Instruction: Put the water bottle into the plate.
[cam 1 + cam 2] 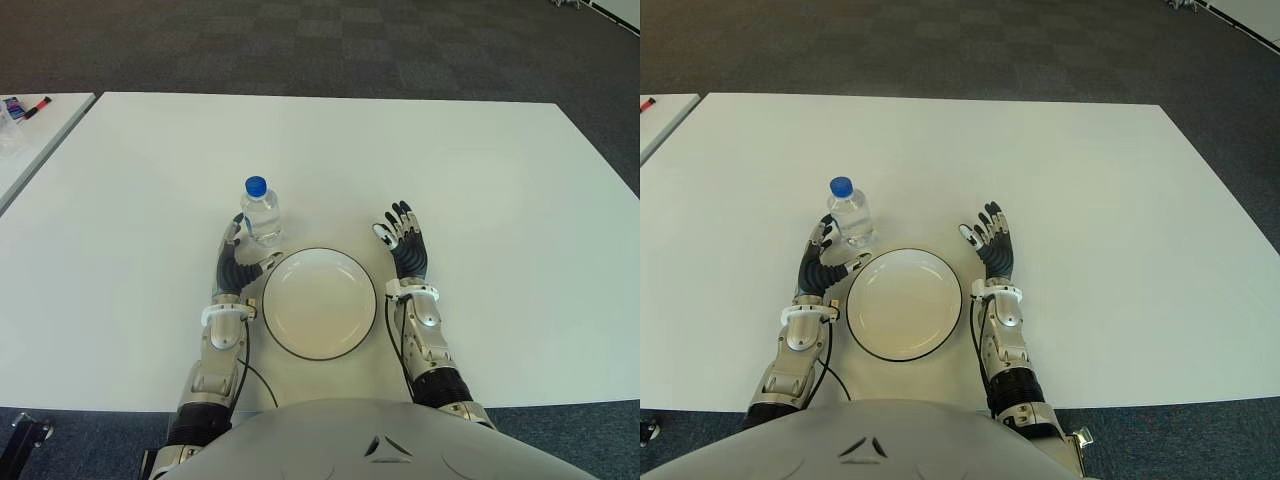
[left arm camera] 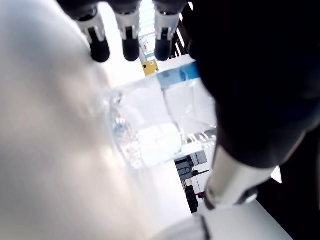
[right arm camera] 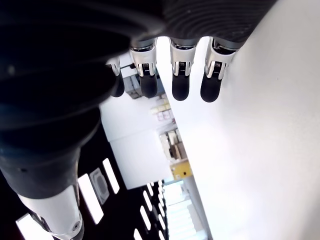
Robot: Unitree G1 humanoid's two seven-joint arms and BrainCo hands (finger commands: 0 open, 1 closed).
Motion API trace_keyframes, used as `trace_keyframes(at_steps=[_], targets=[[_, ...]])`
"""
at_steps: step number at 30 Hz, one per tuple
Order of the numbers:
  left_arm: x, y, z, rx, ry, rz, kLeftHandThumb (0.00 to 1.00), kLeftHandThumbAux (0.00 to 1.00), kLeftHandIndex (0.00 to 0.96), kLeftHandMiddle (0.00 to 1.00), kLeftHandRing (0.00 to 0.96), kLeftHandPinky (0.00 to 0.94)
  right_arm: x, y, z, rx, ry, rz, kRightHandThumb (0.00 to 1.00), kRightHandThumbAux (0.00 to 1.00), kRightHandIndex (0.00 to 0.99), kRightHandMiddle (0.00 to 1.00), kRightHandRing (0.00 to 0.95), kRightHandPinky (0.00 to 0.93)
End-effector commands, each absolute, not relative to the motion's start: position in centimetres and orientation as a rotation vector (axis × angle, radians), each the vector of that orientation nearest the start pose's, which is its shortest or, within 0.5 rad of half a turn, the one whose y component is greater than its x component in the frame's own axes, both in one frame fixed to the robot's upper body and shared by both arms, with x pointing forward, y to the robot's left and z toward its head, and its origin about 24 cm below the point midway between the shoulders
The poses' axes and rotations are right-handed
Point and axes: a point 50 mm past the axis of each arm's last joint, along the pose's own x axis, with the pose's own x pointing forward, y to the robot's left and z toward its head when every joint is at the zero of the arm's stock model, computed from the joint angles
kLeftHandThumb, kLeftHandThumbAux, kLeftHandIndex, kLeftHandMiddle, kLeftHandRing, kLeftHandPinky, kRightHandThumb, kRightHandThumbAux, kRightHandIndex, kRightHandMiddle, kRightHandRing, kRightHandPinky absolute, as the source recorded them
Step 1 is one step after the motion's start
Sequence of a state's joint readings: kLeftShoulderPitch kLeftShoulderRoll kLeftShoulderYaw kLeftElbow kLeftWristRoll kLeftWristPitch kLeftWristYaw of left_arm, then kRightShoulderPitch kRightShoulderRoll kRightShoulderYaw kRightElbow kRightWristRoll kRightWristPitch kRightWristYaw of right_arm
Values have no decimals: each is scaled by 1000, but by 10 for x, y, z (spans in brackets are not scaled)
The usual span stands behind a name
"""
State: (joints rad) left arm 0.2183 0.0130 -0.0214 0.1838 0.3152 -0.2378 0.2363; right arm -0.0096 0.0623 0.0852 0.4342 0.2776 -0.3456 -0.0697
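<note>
Bottle: the bottle (image 1: 261,212) stands upright on the white table (image 1: 500,180), blue cap on, just past the plate's far-left rim and outside it
Plate: the plate (image 1: 319,303) lies flat between my two hands, nothing in it
Left hand: my left hand (image 1: 236,262) sits just to the near-left of the bottle, fingers (image 2: 131,42) spread open around it, not closed on it
Right hand: my right hand (image 1: 405,245) shows right of the plate, fingers (image 3: 180,85) held straight and loose, holding nothing
</note>
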Motion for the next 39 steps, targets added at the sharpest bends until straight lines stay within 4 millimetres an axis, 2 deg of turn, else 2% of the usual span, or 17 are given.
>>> trace_keyframes(at_steps=[1,39], targets=[[193,163,-24,334,144,173,0,872,72,50,27,18,229,-88,-36,447,208,-85,21,786,66,88,79,114],[195,163,-26,289,157,208,0,880,76,54,34,30,230,-88,-37,435,205,-83,29,776,71,92,82,118]])
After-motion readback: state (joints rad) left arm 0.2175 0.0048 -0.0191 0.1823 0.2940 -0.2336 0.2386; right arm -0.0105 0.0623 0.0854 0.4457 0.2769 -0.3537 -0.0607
